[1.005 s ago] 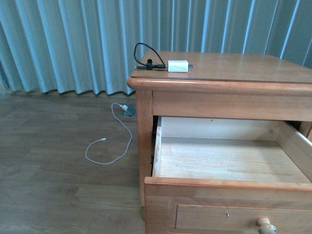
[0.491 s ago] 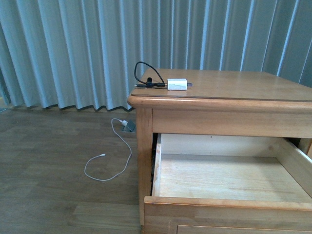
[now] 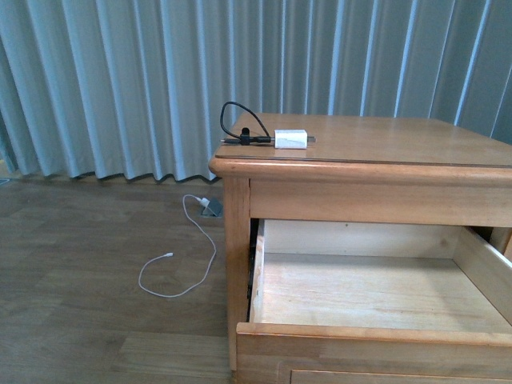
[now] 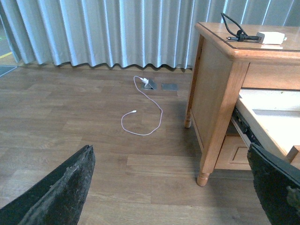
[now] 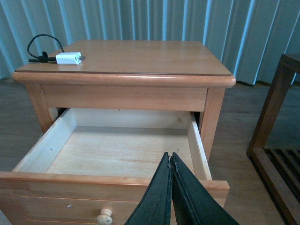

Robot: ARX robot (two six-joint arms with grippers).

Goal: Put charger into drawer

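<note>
Front view higher than second ago, now steady. Charger (image 3: 290,138) untouched on surface (image 3: 384,140), near left edge; drawer (image 3: 376,292) below open, empty. Our left gripper (image 4: 169,147) spread, right gripper (image 5: 169,157) pressed together. We judge grasp not yet begun.

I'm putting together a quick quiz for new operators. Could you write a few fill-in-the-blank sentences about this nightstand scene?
1. The charger lies on ____ of the nightstand.
2. The drawer stands ____, and the charger is not yet in it.
3. The white cable lies on the ____.
4. The right arm's fingers are ____, holding nothing.

Missing words: top; open; floor; closed.
</note>
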